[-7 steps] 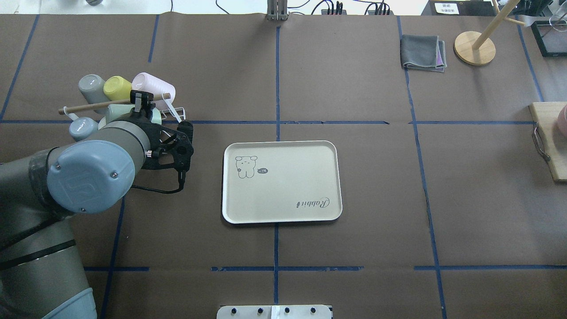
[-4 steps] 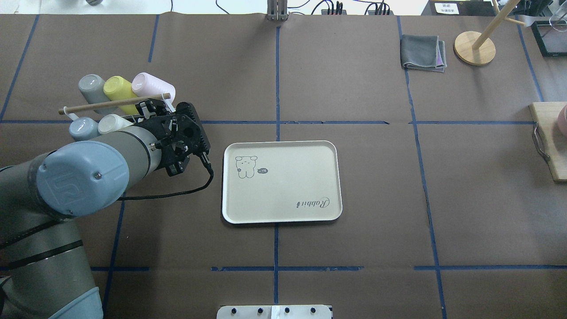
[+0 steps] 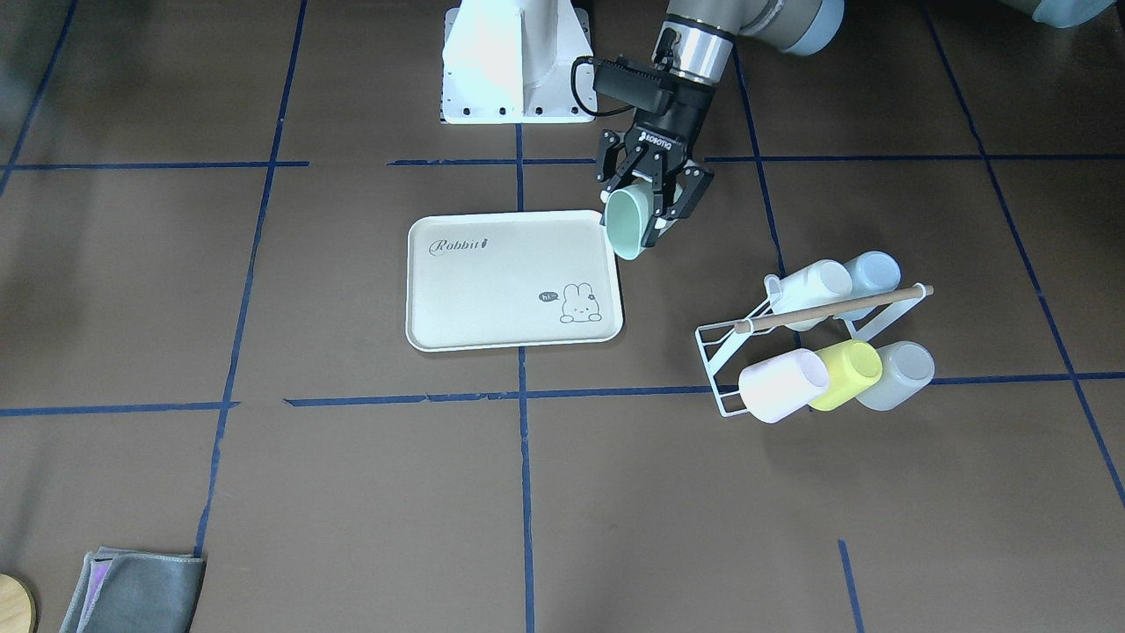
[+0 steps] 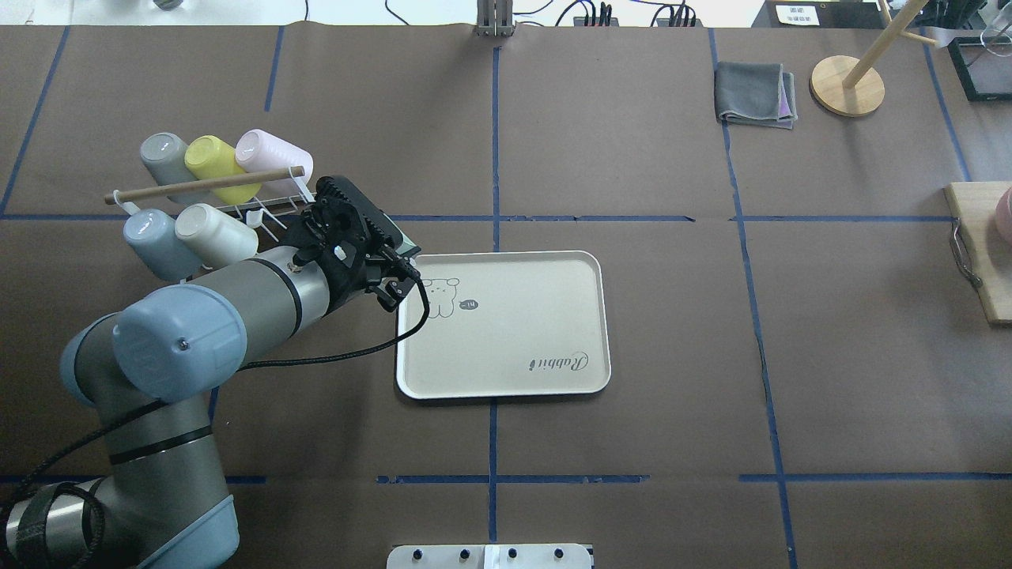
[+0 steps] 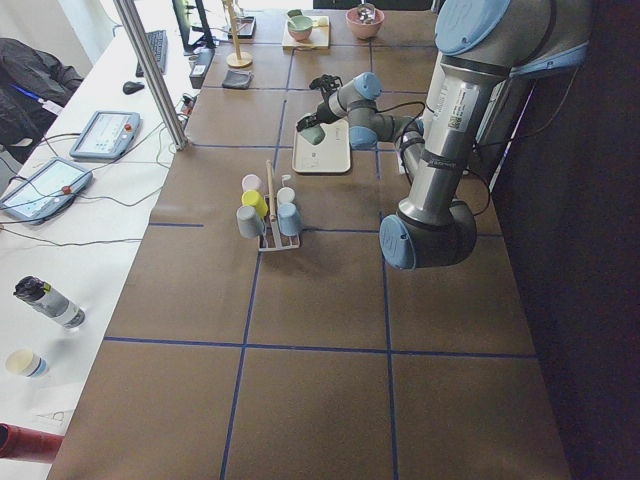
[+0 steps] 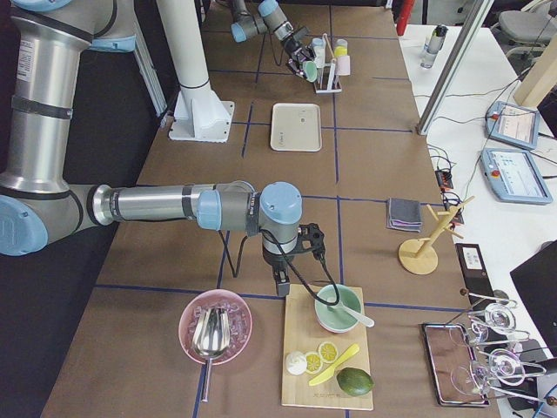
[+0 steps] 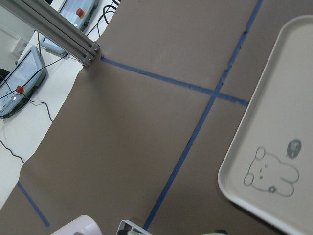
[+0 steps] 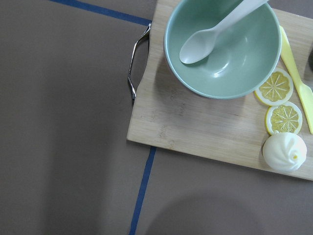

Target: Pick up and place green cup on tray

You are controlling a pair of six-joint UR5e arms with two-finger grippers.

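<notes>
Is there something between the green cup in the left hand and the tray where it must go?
Nothing visible stands in the way. The left hand holds the green cup, tilted, right at the edge of the tray, whose surface is bare. The rack of cups stands off to the side, away from that path.

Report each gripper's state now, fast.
Left gripper: shut on the small pale mint-green plastic cup.
Right gripper: empty; cannot tell if open or shut, seen only from the side view.
</notes>
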